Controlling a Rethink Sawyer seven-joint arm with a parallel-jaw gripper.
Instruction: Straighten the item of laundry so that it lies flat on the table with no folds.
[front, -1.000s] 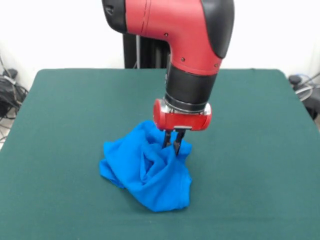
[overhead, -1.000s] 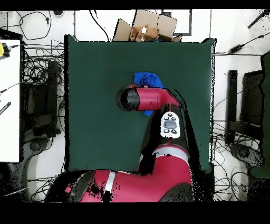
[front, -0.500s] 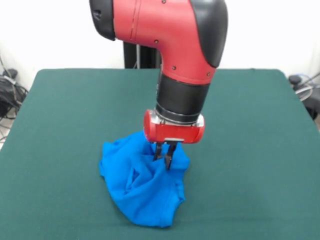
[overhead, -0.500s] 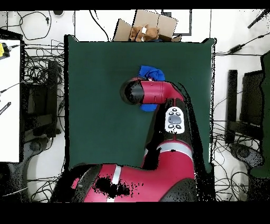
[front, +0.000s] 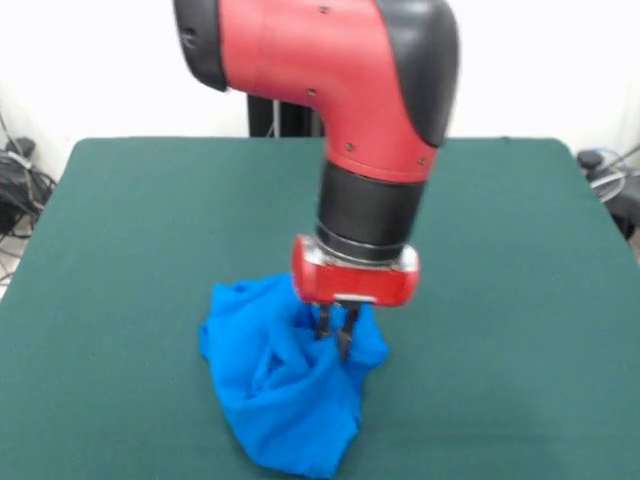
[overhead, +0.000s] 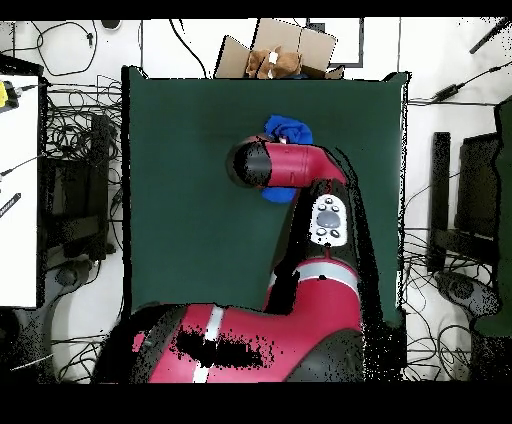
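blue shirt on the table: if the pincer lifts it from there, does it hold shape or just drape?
Likely drapes: the T-shirt lies crumpled in soft folds on the table. Probably light, since thin cloth bunches around the pincer, which looks shut on it. It may drag across the felt-like top rather than slide freely.

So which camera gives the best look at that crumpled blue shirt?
The front view: the blue shirt lies bunched and almost fully visible, the gripper shut on a fold. Overhead, the arm covers most of it; only blue patches show.
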